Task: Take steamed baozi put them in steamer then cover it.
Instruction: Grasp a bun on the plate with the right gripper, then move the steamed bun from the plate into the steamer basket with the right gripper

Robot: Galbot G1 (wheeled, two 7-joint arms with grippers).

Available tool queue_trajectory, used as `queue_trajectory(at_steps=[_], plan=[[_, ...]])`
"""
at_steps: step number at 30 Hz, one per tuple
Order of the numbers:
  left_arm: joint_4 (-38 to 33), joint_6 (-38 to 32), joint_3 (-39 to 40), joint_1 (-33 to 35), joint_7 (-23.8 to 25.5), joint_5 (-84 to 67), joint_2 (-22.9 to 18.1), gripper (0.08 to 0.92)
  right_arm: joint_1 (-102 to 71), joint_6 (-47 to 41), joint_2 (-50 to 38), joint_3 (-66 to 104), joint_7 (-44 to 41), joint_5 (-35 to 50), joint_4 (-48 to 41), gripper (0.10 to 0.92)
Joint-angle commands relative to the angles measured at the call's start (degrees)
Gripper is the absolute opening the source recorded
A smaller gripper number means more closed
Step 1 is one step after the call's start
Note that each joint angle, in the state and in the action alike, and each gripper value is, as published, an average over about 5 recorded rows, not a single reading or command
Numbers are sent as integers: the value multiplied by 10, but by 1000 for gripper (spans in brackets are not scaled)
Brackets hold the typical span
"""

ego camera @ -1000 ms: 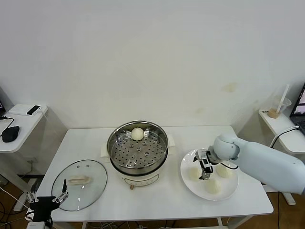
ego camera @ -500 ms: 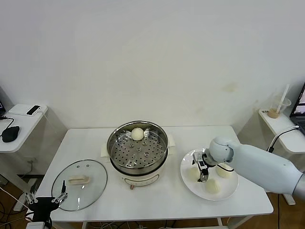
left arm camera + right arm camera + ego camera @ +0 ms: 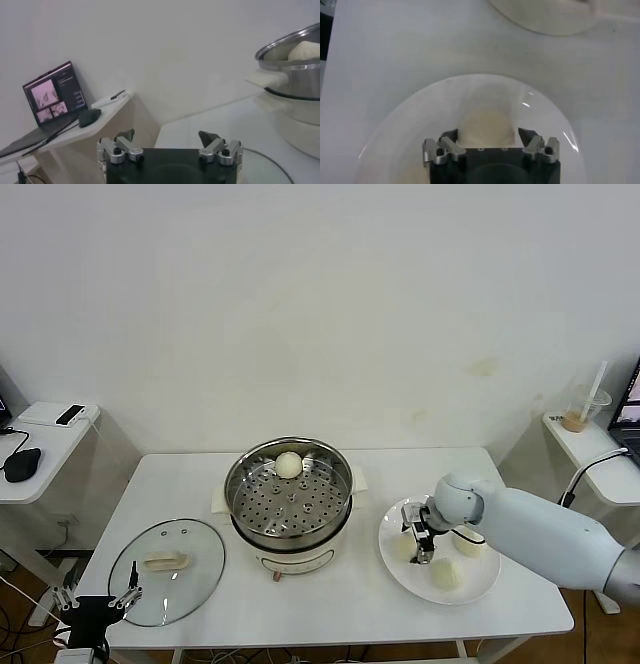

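Note:
The steamer (image 3: 288,496) stands mid-table with one baozi (image 3: 288,465) at its far side; both also show in the left wrist view, steamer (image 3: 295,60) and baozi (image 3: 306,50). Three baozi lie on a white plate (image 3: 485,582). My right gripper (image 3: 420,540) is open, lowered over the plate's left baozi (image 3: 404,548). In the right wrist view that baozi (image 3: 487,125) sits between the spread fingers of my right gripper (image 3: 489,138). The glass cover (image 3: 167,569) lies flat at front left. My left gripper (image 3: 98,599) is open and parked by the table's front left corner, also seen in its wrist view (image 3: 169,141).
A side table (image 3: 40,446) at left holds a phone and a mouse. A laptop (image 3: 52,97) shows in the left wrist view. A cup with a straw (image 3: 583,409) stands on the right shelf. The pot has white handles at its sides.
My right gripper has shifted slightly left and down on the plate, settling around the left baozi. The left arm has not moved.

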Motion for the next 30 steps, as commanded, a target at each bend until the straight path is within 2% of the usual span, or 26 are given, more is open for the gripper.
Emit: queue_trajectory(at_steps=[1,10,21,30], plan=[[0,0,0,0,0,0,0,823,3,1,-5,0,-8,0,2,657],[-3,0,1,0,-1,0,0,823,51,-4,-32,-12,-15,22,35,556],[-8,3,6,-7,0,-1,7,823,262,-11,-62,-93,-17,107,78,561],[-7,7,10,-19,1,-2,15,823,410,-41,15,-158,6,221,88,568]])
